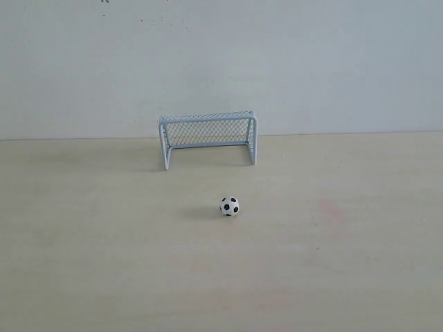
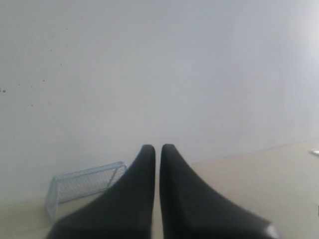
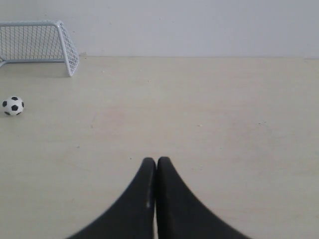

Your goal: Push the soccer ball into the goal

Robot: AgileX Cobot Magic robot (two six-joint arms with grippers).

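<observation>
**Black fingers [image 3: 137,204] drawn together, soccer ball [image 1: 230,206] outside the goal [image 1: 208,131]**

Closest in each wrist view are the dark, tapering fingers. The right gripper [image 3: 153,160] has its two tips pressed against each other and holds nothing, with the pale wooden table [image 1: 104,242] stretching beyond them. The left gripper [image 2: 157,147] is drawn in to a thin slit (barely a line of light between the tips). It also holds nothing, and it faces mostly the white wall [image 1: 221,55]. The soccer ball rests on the table in front of the goal, apart from it and a little toward the right post in the exterior view. It lies outside the frame, not within the netting. The goal stands upright at the table's far edge, near the wall, its open mouth facing the ball.
</observation>
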